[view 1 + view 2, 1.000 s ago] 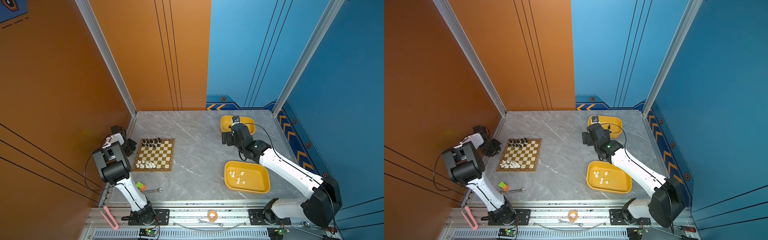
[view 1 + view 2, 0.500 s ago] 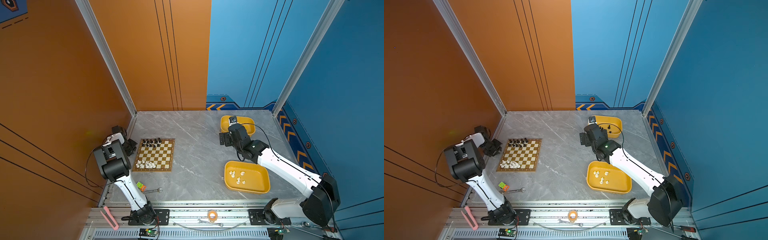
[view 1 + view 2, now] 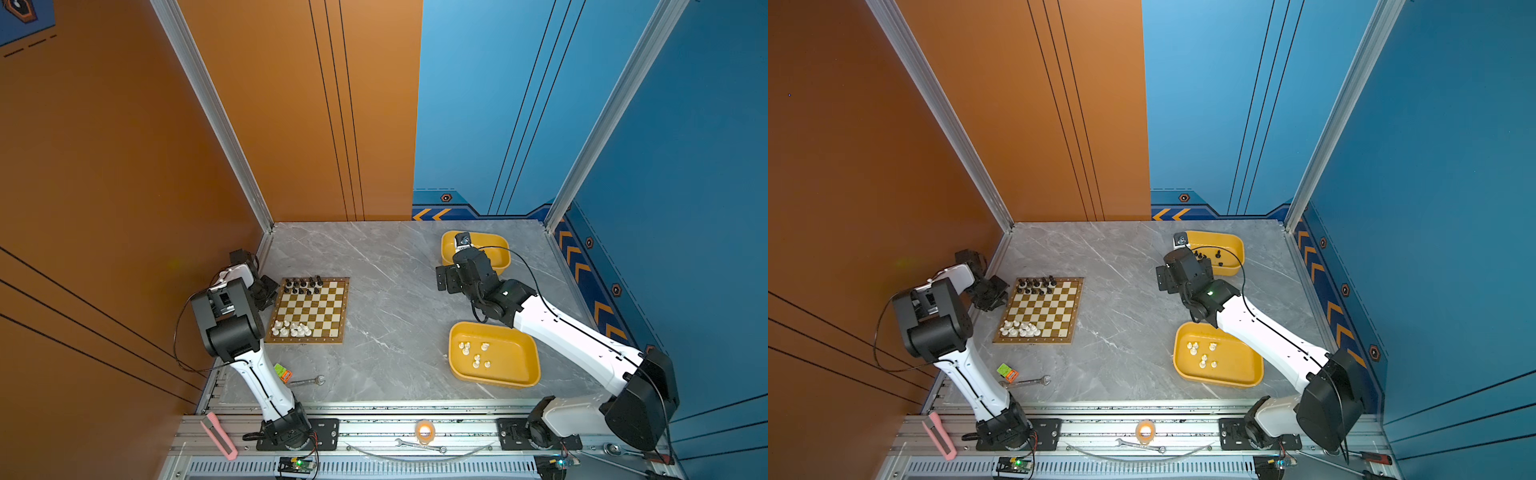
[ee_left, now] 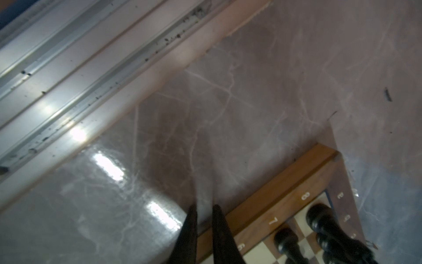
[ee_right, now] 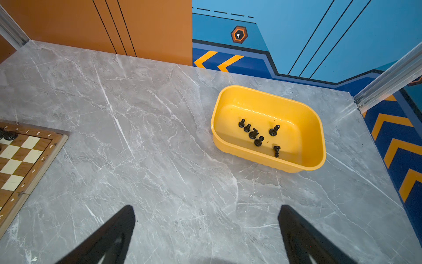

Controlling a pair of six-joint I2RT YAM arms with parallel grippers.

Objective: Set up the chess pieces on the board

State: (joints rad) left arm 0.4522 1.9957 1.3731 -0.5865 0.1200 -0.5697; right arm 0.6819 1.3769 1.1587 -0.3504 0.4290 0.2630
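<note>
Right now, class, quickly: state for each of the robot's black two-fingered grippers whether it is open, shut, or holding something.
Left gripper: shut, holding nothing.
Right gripper: open wide, holding nothing.

Top views overhead; both wrist views share board [image 4: 280, 194]

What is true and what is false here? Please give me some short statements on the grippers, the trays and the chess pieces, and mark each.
1. The right gripper is open and empty. True.
2. The left gripper is wide open. False: it is shut, beside the board.
3. The far yellow tray holds white pieces. False: it holds black pieces.
4. The near yellow tray holds white pieces. True.
</note>
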